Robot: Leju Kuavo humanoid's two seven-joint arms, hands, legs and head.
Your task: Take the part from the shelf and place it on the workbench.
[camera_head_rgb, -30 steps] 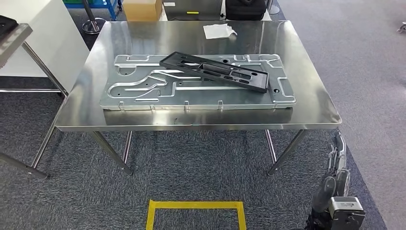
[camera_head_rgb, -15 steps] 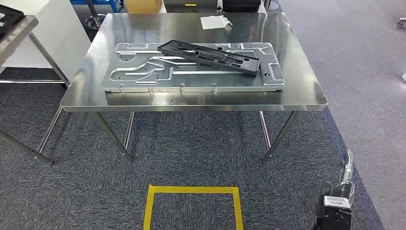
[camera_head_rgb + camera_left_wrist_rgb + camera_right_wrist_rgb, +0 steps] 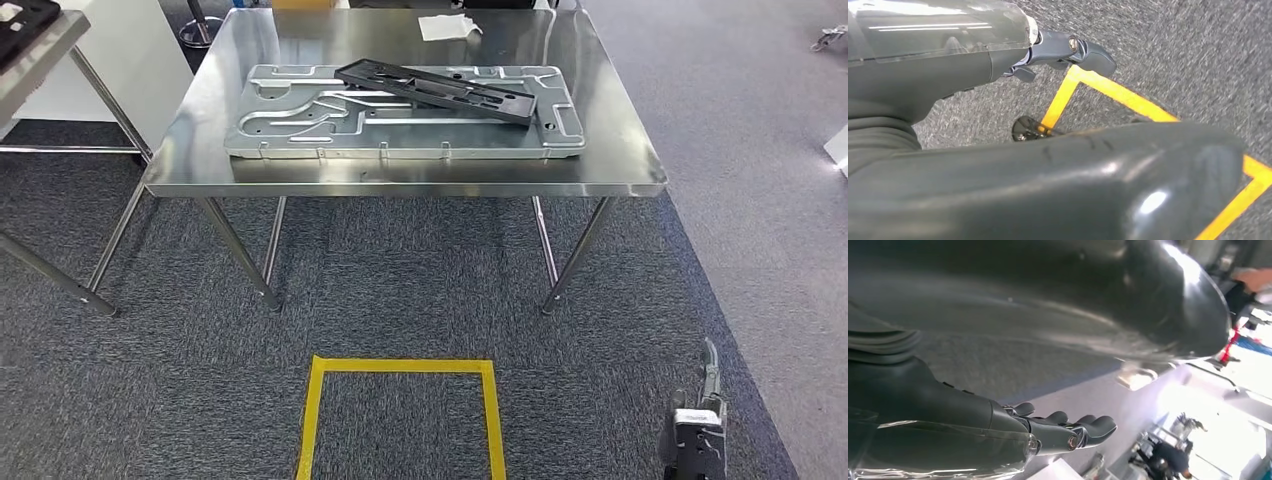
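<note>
Steel workbench (image 3: 610, 175) is seen ahead in the head view, standing on grey carpet (image 3: 400, 290). On it a large silver stamped panel (image 3: 300, 125) is laid flat, and the black part (image 3: 435, 90), a long slotted frame, is laid slantwise across that panel, resting on it toward the far side. A white sheet of paper (image 3: 445, 25) is seen at the far edge of the bench, apart from the panel. A yellow taped square (image 3: 400, 367) is marked on the carpet near the bottom of the view, and the corner of a second table (image 3: 45, 45) is seen at the left. The right hand (image 3: 700, 430) is seen hanging low at the lower right, well apart from the bench; in the right wrist view its fingers (image 3: 1088, 427) are held out fairly straight with nothing between them, so it is empty and open. The left hand (image 3: 998, 55) is seen in the left wrist view above the carpet and the yellow tape, its fingers (image 3: 1088, 52) extended and apart from the thumb (image 3: 1098, 185), with nothing held.
</note>
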